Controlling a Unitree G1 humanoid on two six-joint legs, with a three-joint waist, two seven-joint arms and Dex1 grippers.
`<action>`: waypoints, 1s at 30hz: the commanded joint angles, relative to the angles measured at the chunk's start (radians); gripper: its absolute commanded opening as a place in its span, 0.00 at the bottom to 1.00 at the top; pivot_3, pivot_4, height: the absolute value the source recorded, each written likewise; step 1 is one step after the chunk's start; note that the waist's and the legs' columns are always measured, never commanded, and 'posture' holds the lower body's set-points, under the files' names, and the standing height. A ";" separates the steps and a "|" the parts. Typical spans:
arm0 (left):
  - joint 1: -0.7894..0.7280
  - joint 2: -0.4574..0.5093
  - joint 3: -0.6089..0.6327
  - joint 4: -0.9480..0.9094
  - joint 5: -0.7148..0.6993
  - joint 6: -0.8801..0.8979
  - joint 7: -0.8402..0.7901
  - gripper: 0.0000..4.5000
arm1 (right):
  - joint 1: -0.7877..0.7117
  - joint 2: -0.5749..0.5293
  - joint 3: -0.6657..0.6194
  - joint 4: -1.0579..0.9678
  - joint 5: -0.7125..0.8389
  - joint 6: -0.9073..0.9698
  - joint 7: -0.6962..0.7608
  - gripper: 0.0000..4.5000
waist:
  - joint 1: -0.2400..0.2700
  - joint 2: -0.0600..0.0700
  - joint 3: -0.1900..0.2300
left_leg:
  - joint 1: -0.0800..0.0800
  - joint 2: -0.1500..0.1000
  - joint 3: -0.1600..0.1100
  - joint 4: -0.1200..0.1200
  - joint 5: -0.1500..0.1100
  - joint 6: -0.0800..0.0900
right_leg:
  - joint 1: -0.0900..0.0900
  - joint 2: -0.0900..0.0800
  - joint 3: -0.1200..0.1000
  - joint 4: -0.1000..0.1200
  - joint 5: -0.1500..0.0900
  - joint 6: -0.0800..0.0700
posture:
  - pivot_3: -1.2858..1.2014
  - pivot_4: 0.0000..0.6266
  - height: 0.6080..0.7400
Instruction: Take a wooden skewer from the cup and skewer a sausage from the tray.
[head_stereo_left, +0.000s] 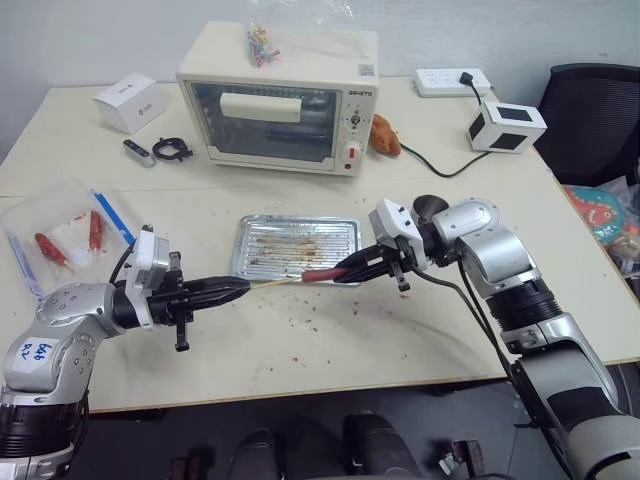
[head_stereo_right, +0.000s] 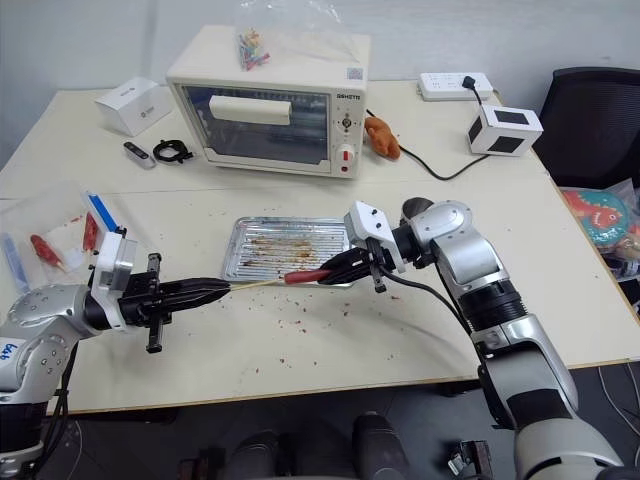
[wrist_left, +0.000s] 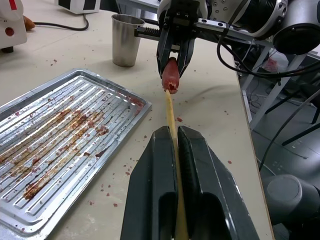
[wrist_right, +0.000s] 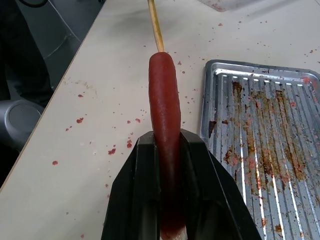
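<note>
Left wrist view gives me the clearest read: my left gripper (wrist_left: 176, 150) has its two black fingers pressed together on the wooden skewer (wrist_left: 171, 117), which runs out level from them and into the blunt end of the sausage (wrist_left: 170, 77). My right gripper (wrist_right: 167, 150) is clamped on the back half of that sausage, leaving the front half sticking out free toward the stick. I judge both are held this way so the skewer can be driven straight down the sausage's length, each arm bracing one piece, in the air just beside the near edge of the tray (head_stereo_left: 340, 228). From the right wrist view the tip is hidden inside the sausage's end; I cannot tell how deep it sits.

Counting: one skewer in hand, one sausage in hand, one tray, bare of sausages and carrying only brown grease and crumbs. One steel cup (wrist_left: 125, 40) stands past the tray's far corner, and I see no sticks rising from it. Two more red sausages lie in the clear plastic container (head_stereo_left: 40, 215) well off to my left.
</note>
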 joint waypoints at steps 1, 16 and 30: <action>-0.004 0.018 0.021 -0.043 -0.025 -0.001 -0.015 0.00 | -0.006 0.004 -0.014 -0.034 0.012 -0.016 0.017 0.05 | 0.000 0.000 0.000 | 0.000 0.000 0.000 0.000 0.000 0.000 | 0.000 0.000 0.000 0.000 0.000 0.000 | 0.52 0.24 1.00; 0.006 0.030 0.032 -0.038 -0.023 -0.005 -0.028 0.00 | 0.013 -0.016 -0.025 -0.035 0.015 -0.023 0.027 0.05 | 0.000 0.000 0.000 | 0.000 0.000 0.000 0.000 0.000 0.000 | 0.000 0.000 0.000 0.000 0.000 0.000 | 0.52 0.24 1.00; -0.004 0.008 0.000 -0.051 -0.023 0.006 -0.019 0.00 | 0.007 0.002 -0.022 -0.027 0.014 -0.016 0.011 0.05 | 0.000 0.000 0.000 | 0.000 0.000 0.000 0.000 0.000 0.000 | 0.000 0.000 0.000 0.000 0.000 0.000 | 0.52 0.24 1.00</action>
